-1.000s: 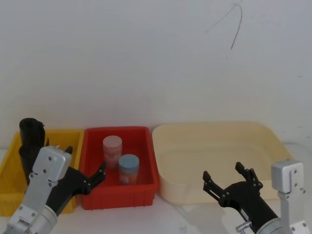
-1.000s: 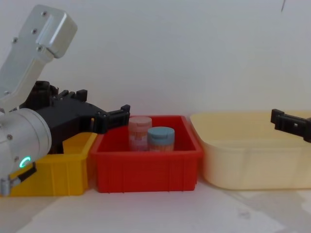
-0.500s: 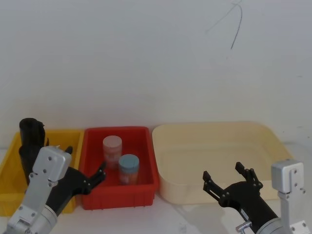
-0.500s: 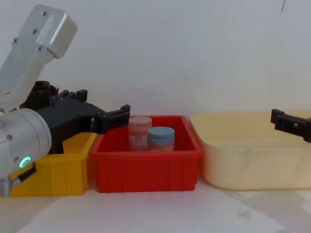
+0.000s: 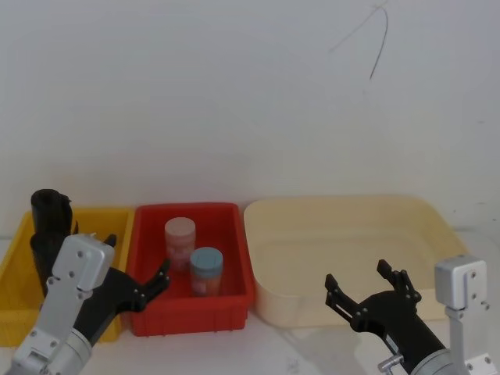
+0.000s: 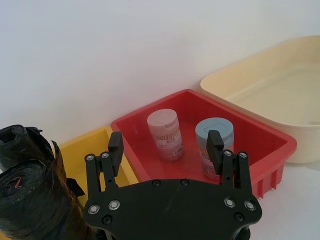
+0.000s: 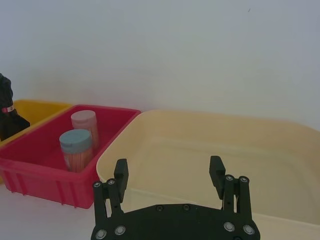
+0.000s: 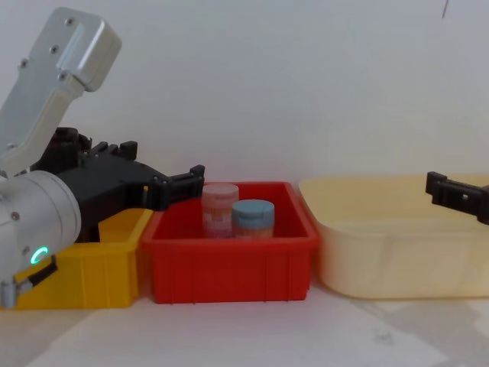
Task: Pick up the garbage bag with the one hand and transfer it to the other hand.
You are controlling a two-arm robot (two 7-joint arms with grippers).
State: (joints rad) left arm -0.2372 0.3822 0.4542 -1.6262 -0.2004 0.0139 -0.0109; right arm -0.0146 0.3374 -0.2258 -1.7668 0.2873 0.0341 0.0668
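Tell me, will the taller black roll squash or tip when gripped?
Standing tall in the yellow bin, the garbage bag may tip if nudged. Its wrinkled plastic top suggests it gives slightly when the open left gripper closes.

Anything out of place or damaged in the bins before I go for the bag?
One thing: the black roll with the red mark, in the yellow bin, has a loose, ragged flap sticking off its side. The pink jar and blue jar stand upright in the red bin; nothing looks spilled.
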